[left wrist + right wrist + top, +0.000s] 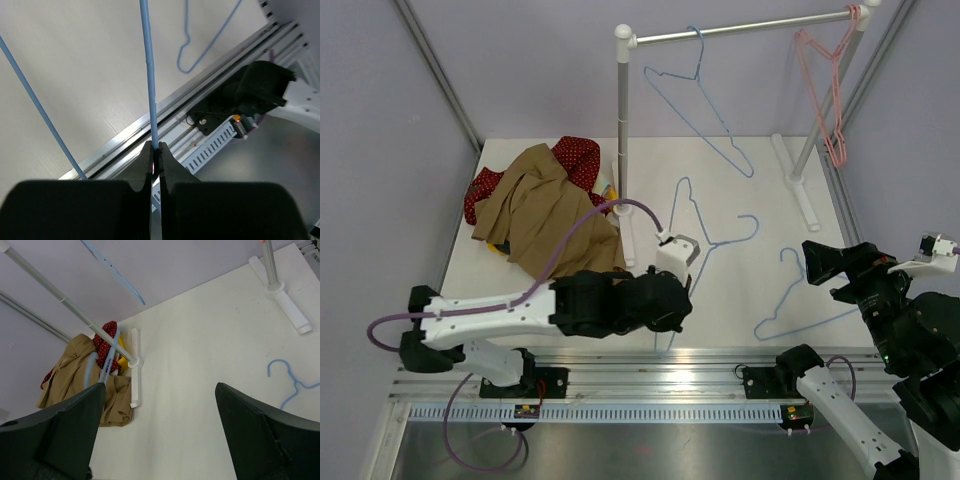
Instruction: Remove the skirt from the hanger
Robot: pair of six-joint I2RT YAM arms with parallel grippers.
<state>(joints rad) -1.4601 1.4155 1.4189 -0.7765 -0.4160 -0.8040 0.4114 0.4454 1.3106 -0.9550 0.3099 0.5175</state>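
Note:
A tan skirt [545, 215] lies in a heap on the white table at the back left, off any hanger; it also shows in the right wrist view [70, 375]. My left gripper [672, 318] is shut on the wire of a bare blue hanger [705, 240] near the table's front edge. The left wrist view shows the jaws pinched on that wire [150, 75] at the left gripper's tips [156, 146]. My right gripper [820, 265] is open and empty above the table's right side, its jaws wide apart in its own view [160, 387].
A red dotted garment [578, 155] and something yellow lie with the skirt. A white clothes rack [623, 150] carries a blue hanger [698, 100] and a pink hanger [832, 95]. Another blue hanger [800, 300] lies at the front right. A metal rail [650, 365] runs along the near edge.

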